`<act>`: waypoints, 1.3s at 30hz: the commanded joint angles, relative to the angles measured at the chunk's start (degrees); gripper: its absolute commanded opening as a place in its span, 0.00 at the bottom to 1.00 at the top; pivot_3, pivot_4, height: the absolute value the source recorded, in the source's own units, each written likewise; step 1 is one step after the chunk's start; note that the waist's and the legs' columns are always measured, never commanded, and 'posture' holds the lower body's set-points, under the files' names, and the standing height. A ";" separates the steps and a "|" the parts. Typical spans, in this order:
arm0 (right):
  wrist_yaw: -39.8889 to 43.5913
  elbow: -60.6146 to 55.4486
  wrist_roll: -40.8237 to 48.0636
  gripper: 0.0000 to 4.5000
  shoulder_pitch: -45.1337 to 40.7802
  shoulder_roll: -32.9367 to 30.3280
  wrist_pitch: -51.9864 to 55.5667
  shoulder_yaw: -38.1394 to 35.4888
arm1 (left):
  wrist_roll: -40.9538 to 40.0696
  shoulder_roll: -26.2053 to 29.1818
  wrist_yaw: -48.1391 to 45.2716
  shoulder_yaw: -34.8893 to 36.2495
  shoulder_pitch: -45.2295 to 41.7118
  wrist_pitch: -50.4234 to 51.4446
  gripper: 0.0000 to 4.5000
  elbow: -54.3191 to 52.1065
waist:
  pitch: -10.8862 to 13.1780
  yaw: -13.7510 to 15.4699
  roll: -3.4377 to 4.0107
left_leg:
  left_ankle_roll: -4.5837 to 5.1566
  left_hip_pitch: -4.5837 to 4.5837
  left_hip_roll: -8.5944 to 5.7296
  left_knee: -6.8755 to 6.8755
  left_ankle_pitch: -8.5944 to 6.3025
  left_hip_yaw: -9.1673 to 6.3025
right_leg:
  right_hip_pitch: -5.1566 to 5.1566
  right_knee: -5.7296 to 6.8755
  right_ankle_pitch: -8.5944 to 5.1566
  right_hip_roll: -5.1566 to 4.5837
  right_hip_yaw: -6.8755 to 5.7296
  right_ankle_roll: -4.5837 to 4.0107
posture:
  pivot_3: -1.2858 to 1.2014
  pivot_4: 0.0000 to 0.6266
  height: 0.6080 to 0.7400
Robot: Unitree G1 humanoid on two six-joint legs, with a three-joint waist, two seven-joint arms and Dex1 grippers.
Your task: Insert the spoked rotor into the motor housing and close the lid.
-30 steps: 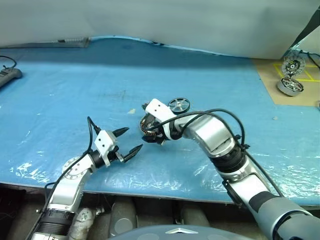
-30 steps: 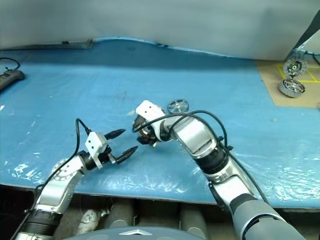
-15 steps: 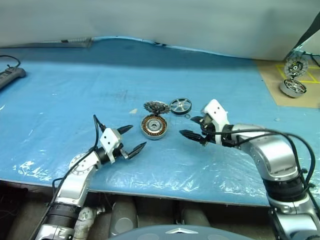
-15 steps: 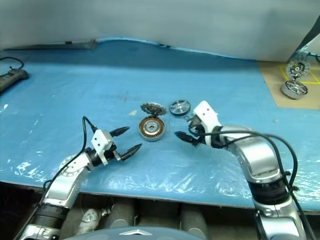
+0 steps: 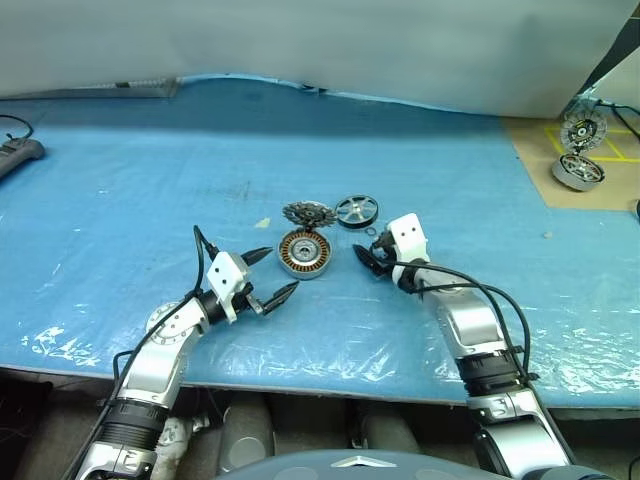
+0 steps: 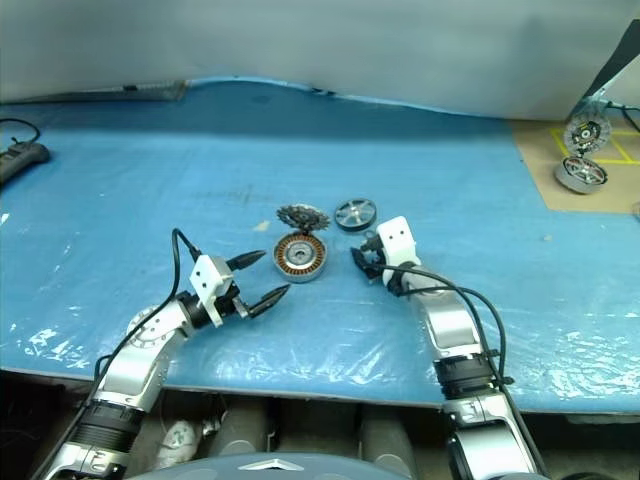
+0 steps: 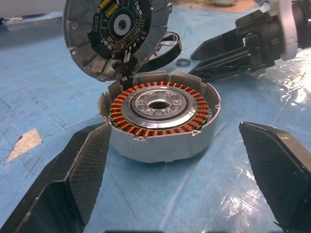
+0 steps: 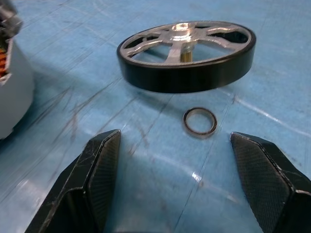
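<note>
Nearest the robot, the left gripper (image 5: 268, 272) hovers low over the blue sheet (image 5: 120, 200) with its jaws spread wide and nothing between them, pointing at the motor housing (image 5: 305, 253); the right gripper (image 5: 371, 258) sits just to the housing's right, jaws likewise apart and empty, aimed toward the spoked rotor (image 5: 357, 210).

The head views show the housing lying open on the sheet, its lid (image 5: 309, 213) tipped up at the far rim, and the rotor just beyond and to the right of it, apart from the housing; the left wrist view adds the copper windings (image 7: 160, 108) ringed round a silver centre, the lid's inner face with dark and yellow parts, and the right gripper's black fingers (image 7: 228, 48) close beside the housing.

The right wrist view gives what the others barely resolve: a small washer ring (image 8: 199, 122) lying flat on the sheet just in front of the rotor, not touching it; the rotor's dark rim and silver spokes stand raised on a short shaft.

Farthest off, on a brown board (image 5: 540, 160) at the right, lie two more round motor parts (image 5: 580, 172).
</note>
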 commanded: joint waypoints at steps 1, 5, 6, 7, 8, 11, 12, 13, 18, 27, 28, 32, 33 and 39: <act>-1.02 1.51 -0.41 0.85 -0.77 0.49 -1.71 -0.77 | -0.77 0.21 0.40 0.60 0.17 -0.32 1.00 -2.22 | 0.00 -0.02 0.00 | 0.00 0.00 0.00 0.00 0.00 0.00 | 0.00 0.00 0.04 0.00 0.00 0.07 | 0.52 0.24 1.00; -2.39 4.46 -0.85 0.85 -1.08 1.39 -2.71 -0.72 | -0.67 0.05 0.75 0.39 0.56 -0.33 1.00 -2.53 | 0.00 -0.08 0.00 | 0.00 0.02 0.01 0.00 0.00 0.00 | 0.01 0.02 0.12 0.01 -0.01 0.21 | 0.52 0.24 1.00; -2.64 5.01 -0.88 0.85 -1.16 1.54 -2.89 -0.76 | -0.66 0.00 0.80 0.33 0.56 -0.36 1.00 -2.48 | 0.00 -0.09 0.00 | 0.00 0.02 0.01 0.00 0.00 0.00 | 0.01 0.02 0.12 0.01 -0.01 0.21 | 0.52 0.24 1.00; -2.80 5.44 -0.89 0.85 -1.24 1.66 -3.07 -0.82 | -0.67 -0.04 0.83 0.30 0.52 -0.36 1.00 -2.43 | 0.00 -0.08 0.00 | 0.00 0.03 0.01 0.00 0.00 0.00 | 0.03 0.02 0.12 0.01 0.00 0.20 | 0.52 0.24 1.00; -2.91 5.75 -0.81 0.85 -1.28 1.81 -3.09 -0.90 | -0.69 -0.06 0.85 0.29 0.51 -0.37 1.00 -2.40 | 0.00 -0.09 0.00 | 0.00 0.05 0.01 0.01 0.00 0.00 | 0.05 0.02 0.11 0.00 0.00 0.19 | 0.52 0.24 1.00; -3.21 6.87 -0.48 0.85 -1.57 2.30 -2.97 -1.18 | -0.67 -0.11 0.90 0.23 0.33 -0.29 1.00 -2.26 | -0.01 -0.09 0.00 | 0.01 0.09 0.01 0.01 0.00 0.00 | 0.08 0.01 0.00 0.00 0.01 0.00 | 0.52 0.24 1.00; -3.30 7.19 -0.41 0.85 -1.66 2.48 -2.89 -1.29 | -0.67 -0.10 0.92 0.23 0.29 -0.28 1.00 -2.25 | -0.01 -0.10 0.00 | 0.01 0.10 0.01 0.01 0.00 0.00 | 0.08 0.02 0.00 0.00 0.02 -0.01 | 0.52 0.24 1.00; -3.43 7.71 -0.53 0.85 -1.79 2.56 -2.93 -1.33 | -0.60 -0.09 0.94 0.19 0.23 -0.30 1.00 -2.18 | -0.01 -0.09 0.00 | 0.01 0.10 0.00 0.01 0.00 0.00 | 0.08 0.01 -0.01 0.00 0.02 -0.01 | 0.52 0.24 1.00; -4.21 9.88 -0.83 0.85 -2.56 2.80 -3.59 -1.86 | -0.62 -0.07 0.94 0.21 0.01 -0.33 1.00 -2.01 | -0.01 -0.10 0.00 | 0.01 0.12 0.01 0.01 0.00 0.00 | 0.11 0.01 -0.01 -0.01 0.03 -0.02 | 0.52 0.24 1.00; -3.74 8.92 -0.77 0.85 -1.64 2.13 -3.20 -1.82 | -0.63 0.01 1.05 0.21 0.46 -0.21 1.00 -2.58 | -0.01 -0.09 0.00 | 0.01 0.13 0.02 0.01 -0.01 0.00 | 0.14 0.00 -0.01 -0.02 0.11 -0.02 | 0.52 0.24 1.00; -3.73 8.89 -0.80 0.85 -1.63 2.11 -3.15 -1.80 | -0.65 0.01 1.03 0.19 0.45 -0.18 1.00 -2.62 | -0.01 -0.09 0.00 | 0.01 0.13 0.02 0.00 -0.01 0.00 | 0.14 -0.01 -0.01 -0.03 0.11 -0.02 | 0.52 0.24 1.00; -3.75 8.78 -0.78 0.85 -1.64 2.11 -2.95 -1.80 | -0.64 -0.04 1.02 0.13 0.31 -0.13 1.00 -2.58 | -0.01 -0.09 0.00 | 0.01 0.13 0.02 -0.01 -0.01 0.00 | 0.13 -0.03 -0.02 -0.03 0.13 -0.01 | 0.52 0.24 1.00; -3.74 8.65 -0.80 0.85 -1.58 2.09 -2.89 -1.78 | -0.66 -0.06 1.01 0.12 0.26 -0.12 1.00 -2.56 | -0.01 -0.09 0.00 | 0.01 0.13 0.02 -0.02 -0.01 0.00 | 0.13 -0.03 -0.02 -0.03 0.13 -0.01 | 0.52 0.24 1.00; -3.54 7.36 -0.85 0.85 -0.80 1.71 -2.47 -1.68 | -0.74 -0.12 0.88 0.06 0.13 -0.13 1.00 -2.44 | -0.01 0.01 0.00 | 0.01 0.12 0.02 -0.13 -0.01 0.00 | 0.11 -0.12 -0.02 -0.05 0.20 -0.01 | 0.52 0.24 1.00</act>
